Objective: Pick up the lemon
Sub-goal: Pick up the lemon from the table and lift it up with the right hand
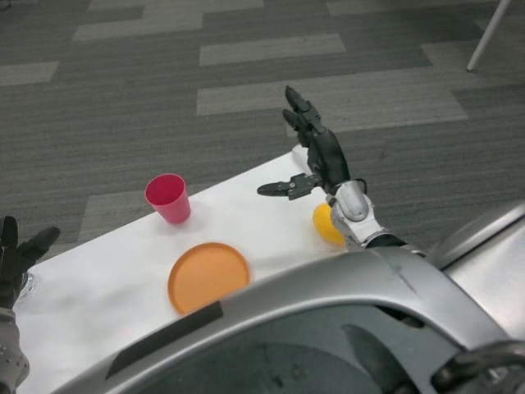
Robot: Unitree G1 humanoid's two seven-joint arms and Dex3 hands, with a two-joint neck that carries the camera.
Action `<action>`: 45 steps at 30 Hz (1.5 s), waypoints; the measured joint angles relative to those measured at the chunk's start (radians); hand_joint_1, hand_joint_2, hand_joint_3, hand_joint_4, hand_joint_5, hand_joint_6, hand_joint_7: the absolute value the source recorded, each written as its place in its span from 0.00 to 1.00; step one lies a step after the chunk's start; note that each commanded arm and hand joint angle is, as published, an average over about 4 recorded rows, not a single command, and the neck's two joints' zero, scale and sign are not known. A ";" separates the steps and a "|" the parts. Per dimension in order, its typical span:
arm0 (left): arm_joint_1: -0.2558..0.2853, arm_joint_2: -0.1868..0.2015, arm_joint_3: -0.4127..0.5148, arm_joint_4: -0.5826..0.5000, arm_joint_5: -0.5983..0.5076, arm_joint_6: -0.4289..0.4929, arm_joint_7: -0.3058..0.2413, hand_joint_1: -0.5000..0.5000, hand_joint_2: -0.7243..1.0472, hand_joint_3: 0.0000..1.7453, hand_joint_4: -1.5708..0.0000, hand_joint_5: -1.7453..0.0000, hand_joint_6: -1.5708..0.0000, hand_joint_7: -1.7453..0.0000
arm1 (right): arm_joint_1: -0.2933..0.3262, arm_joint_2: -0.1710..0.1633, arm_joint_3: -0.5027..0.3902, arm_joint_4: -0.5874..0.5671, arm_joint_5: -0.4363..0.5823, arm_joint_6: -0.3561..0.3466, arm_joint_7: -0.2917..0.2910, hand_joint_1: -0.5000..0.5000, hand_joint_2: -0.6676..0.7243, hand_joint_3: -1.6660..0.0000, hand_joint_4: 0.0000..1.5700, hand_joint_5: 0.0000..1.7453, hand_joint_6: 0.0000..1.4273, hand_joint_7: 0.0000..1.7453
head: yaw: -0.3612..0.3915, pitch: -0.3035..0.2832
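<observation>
While both spread: right hand point(316, 156) above one lemon point(326, 223), left hand point(18, 254) apart, empty.

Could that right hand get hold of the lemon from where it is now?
Probably yes. The right hand hovers open just above and beyond the lemon, with nothing between them; the wrist partly hides the fruit. The pink cup and orange plate sit well aside.

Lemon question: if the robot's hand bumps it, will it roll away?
Probably. The lemon looks rounded and smooth, lying loose on the white table near its edge, so a nudge might send it off. The right hand hovers open above it, and its skin may slip in a loose hold.
</observation>
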 measured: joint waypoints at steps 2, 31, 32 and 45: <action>-0.001 0.000 -0.002 0.001 0.004 0.000 0.000 1.00 1.00 0.05 0.95 1.00 1.00 1.00 | 0.052 0.003 -0.027 -0.024 0.000 0.000 0.000 0.42 0.51 0.81 0.00 0.28 0.00 0.00 | -0.010 -0.003; -0.051 -0.001 -0.078 0.032 0.004 0.004 0.000 1.00 1.00 0.03 0.95 1.00 1.00 1.00 | 0.198 0.106 -0.303 0.275 -0.019 -0.008 0.155 0.38 0.36 0.76 0.00 0.47 0.00 0.00 | -0.088 -0.017; -0.051 -0.001 -0.078 0.033 0.004 0.004 0.000 1.00 1.00 0.04 0.95 1.00 1.00 1.00 | 0.189 0.104 -0.303 0.298 -0.022 -0.008 0.157 0.38 0.36 0.76 0.00 0.49 0.00 0.00 | -0.089 -0.018; -0.053 0.000 -0.079 0.028 0.002 0.006 0.000 1.00 0.99 0.03 0.97 1.00 1.00 1.00 | 0.082 0.081 -0.316 0.534 -0.026 -0.008 0.170 0.33 0.36 0.80 0.00 0.56 0.00 0.00 | -0.084 -0.033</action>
